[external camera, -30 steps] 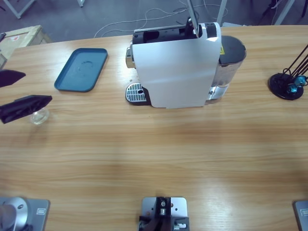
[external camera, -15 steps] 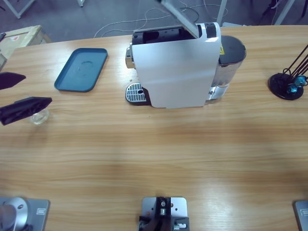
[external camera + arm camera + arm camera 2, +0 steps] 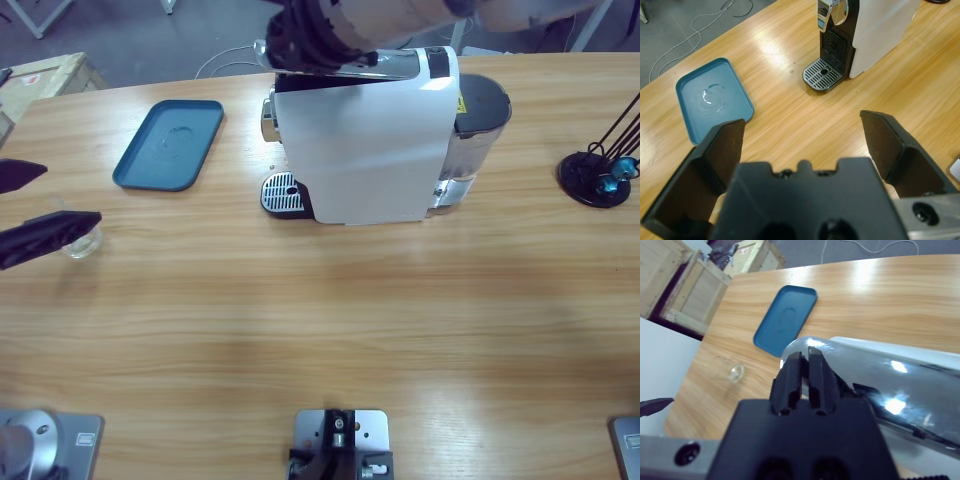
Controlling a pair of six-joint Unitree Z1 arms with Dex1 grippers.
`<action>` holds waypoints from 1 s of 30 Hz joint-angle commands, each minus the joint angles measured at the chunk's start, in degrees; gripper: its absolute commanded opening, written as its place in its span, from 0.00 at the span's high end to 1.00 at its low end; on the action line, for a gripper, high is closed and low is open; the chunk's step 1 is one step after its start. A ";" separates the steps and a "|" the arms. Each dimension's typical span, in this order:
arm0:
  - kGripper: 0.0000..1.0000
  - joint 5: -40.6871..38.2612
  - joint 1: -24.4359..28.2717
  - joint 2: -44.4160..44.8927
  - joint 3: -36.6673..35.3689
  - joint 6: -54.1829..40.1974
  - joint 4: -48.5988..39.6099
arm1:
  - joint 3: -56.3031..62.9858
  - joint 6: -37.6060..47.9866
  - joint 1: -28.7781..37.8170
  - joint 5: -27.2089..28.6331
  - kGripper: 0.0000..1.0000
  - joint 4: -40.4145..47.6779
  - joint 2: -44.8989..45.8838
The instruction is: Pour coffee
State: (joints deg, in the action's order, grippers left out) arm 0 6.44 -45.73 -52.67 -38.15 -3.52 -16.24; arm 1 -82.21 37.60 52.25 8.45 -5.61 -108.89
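The white coffee machine (image 3: 365,150) stands at the table's back middle, its silver lever (image 3: 375,66) lying flat along its top. My right gripper (image 3: 300,35) hangs over the lever's left end. In the right wrist view this gripper (image 3: 805,356) is shut, its tips against the end of the lever (image 3: 875,385). A small clear glass (image 3: 80,241) stands near the left edge and also shows as a glass (image 3: 731,371) in the right wrist view. My left gripper (image 3: 73,190) is open beside it, its near jaw overlapping the glass. No coffee shows.
A blue tray (image 3: 168,143) lies left of the machine, and its drip grate (image 3: 281,193) faces left. A black stand with blue capsules (image 3: 598,176) is at the far right. A wooden crate (image 3: 40,76) sits beyond the left corner.
The machine's lever has swung from raised to flat on the top, and the right arm has come into the high view over it. The left gripper drifted slightly left.
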 commanded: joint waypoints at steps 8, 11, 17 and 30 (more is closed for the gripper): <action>0.01 1.08 -0.15 1.40 0.52 0.89 -1.30 | 1.44 -0.86 -0.05 0.55 1.00 -9.51 -13.46; 0.01 1.99 -0.15 1.47 0.36 1.87 -1.32 | 1.39 -2.09 -0.05 2.21 1.00 -9.44 -11.93; 0.02 21.87 4.42 3.02 -4.90 12.98 -10.76 | -0.69 -17.77 1.90 7.43 0.00 -15.28 5.90; 0.01 24.42 22.17 -9.11 0.41 28.78 -10.72 | 14.18 -13.67 12.08 18.57 0.00 -31.29 31.61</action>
State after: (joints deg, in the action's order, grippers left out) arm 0 30.93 -27.72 -52.70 -40.84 20.13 -28.24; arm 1 -73.37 20.98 61.89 25.27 -33.44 -85.99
